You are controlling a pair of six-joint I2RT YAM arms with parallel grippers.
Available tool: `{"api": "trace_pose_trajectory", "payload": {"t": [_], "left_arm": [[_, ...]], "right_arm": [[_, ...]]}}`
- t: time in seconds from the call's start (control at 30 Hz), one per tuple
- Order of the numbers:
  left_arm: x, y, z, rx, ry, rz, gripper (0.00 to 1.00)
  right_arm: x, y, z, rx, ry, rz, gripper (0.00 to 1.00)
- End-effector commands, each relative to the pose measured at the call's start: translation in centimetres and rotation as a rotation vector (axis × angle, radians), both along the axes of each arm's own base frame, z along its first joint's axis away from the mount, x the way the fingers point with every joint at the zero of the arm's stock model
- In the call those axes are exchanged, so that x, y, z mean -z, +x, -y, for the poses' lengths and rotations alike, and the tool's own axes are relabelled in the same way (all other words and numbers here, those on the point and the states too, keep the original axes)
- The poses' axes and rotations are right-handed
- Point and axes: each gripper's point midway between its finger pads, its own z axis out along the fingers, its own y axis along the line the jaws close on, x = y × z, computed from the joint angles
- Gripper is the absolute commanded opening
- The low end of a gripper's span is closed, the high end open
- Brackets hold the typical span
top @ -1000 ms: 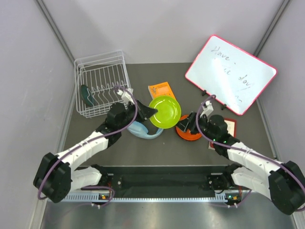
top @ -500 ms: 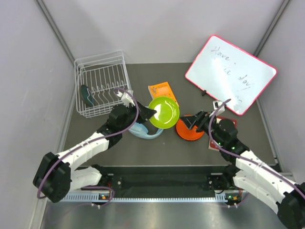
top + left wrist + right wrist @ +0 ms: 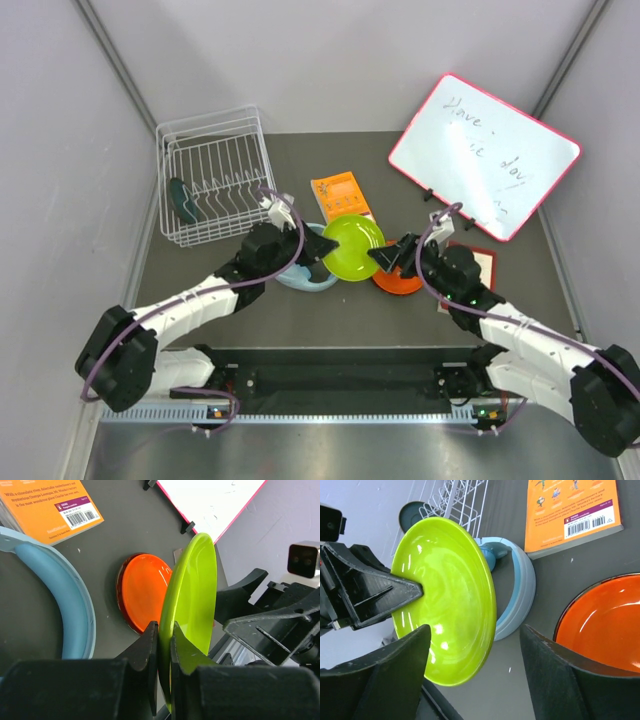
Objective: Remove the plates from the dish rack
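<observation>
Two claws: left one's clenched, right one's spread wide.
Left claw (image 3: 164, 635): both fingers pinch the rim of the yellow-green plate (image 3: 445, 600), and there's no gap to see in the left wrist view.
Yellow-green plate: held up off the desk (image 3: 330, 310) and roughly level, sticking out straight ahead of the left claw toward the right one.
Right claw (image 3: 380, 257): open, and closing on the yellow-green plate's rim. Its tips sit right at the far edge of the yellow-green plate. In the right wrist view the plate's lower edge shows in the gap between the fingers, but I honestly can't tell if either finger touches it.
Orange plate (image 3: 605, 625): lying flat on the desk, just below and behind the right claw, and beyond the held plate from the left claw's side.
Teal plate (image 3: 182, 200): standing in the tines at the left end of the dish rack (image 3: 215, 150), well away from both claws, off behind the left one.
Headphones (image 3: 75, 610): light blue, on the desk just beside and under the left claw.
Orange book (image 3: 572, 510): flat on the desk, just past the headphones, ahead of both claws.
Whiteboard (image 3: 485, 150): pink-framed, propped up at a tilt, off beyond the right claw.
</observation>
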Motion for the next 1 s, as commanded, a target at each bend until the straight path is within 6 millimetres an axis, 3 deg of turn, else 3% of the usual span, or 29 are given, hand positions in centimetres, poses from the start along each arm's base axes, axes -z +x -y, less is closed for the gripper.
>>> {"api": "trace_pose_trajectory", "payload": {"t": [0.0,0.27,0.37,0.4,0.47,0.53,0.57,0.7,0.73,0.77,0.83,0.97], "left_arm": [[-2.8,0.0,0.8,0.022,-0.078,0.096,0.00],[-3.5,-0.5,1.4,0.064,-0.111,0.118,0.00],[-3.1,-0.5,1.4,0.061,-0.110,0.105,0.00],[-3.0,-0.4,1.4,0.059,-0.109,0.104,0.00],[-2.6,-0.3,1.3,0.047,-0.099,0.092,0.00],[-2.2,-0.1,1.3,0.042,-0.078,0.078,0.19],[-2.0,0.2,1.1,0.032,-0.055,0.084,0.38],[-1.4,1.2,-0.1,-0.036,0.037,0.088,0.68],[-1.6,1.3,-0.6,-0.053,0.059,0.101,0.77],[-1.5,1.5,-1.1,-0.064,0.109,0.136,0.99],[-2.6,2.8,-3.1,-0.173,0.172,0.182,0.99],[-2.8,3.8,-7.1,-0.315,0.356,0.247,0.99]], "right_arm": [[-2.3,0.0,-1.6,-0.061,0.054,0.070,0.65],[-2.1,-0.8,-2.9,-0.144,0.111,0.093,0.45],[-2.2,-0.8,-2.9,-0.148,0.110,0.103,0.24],[-2.2,-0.9,-2.9,-0.150,0.108,0.112,0.12],[-2.7,-0.8,-2.2,-0.117,0.110,0.127,0.02],[-1.5,-0.2,-0.9,-0.045,0.055,0.090,0.00],[-2.2,-0.1,-0.1,-0.011,0.048,0.108,0.00],[-0.6,0.6,4.2,0.170,-0.072,0.054,0.00],[0.8,0.6,5.7,0.229,-0.122,0.006,0.00],[0.5,0.6,6.9,0.265,-0.130,0.011,0.00],[1.1,0.6,8.1,0.296,-0.154,-0.010,0.00],[3.9,0.4,10.7,0.362,-0.244,-0.106,0.00]]}}
